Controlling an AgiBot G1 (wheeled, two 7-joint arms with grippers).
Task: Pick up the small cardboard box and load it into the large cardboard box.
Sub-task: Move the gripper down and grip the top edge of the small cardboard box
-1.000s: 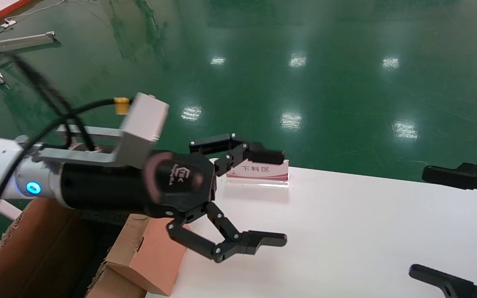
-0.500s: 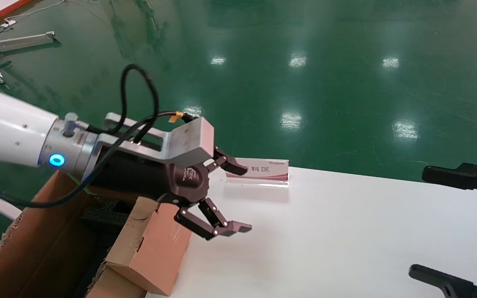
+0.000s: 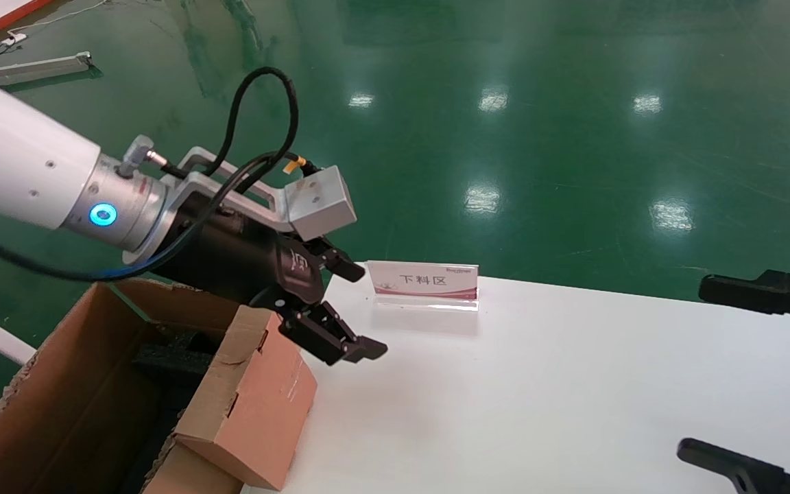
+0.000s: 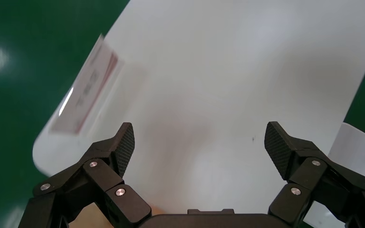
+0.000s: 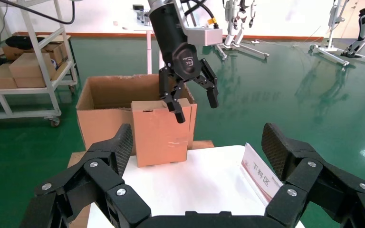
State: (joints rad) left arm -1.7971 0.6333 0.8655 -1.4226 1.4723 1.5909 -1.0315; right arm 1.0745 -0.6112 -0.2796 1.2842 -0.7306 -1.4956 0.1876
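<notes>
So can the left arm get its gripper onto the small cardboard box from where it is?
Probably yes. The left gripper hangs open just above the small cardboard box, which stands on the table against the large cardboard box, nothing between them.

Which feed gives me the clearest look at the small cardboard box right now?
The right wrist view: the small cardboard box stands face-on before the large cardboard box, with the open left hand just above it. The head view shows it at an angle. The left wrist view catches only a sliver.
</notes>
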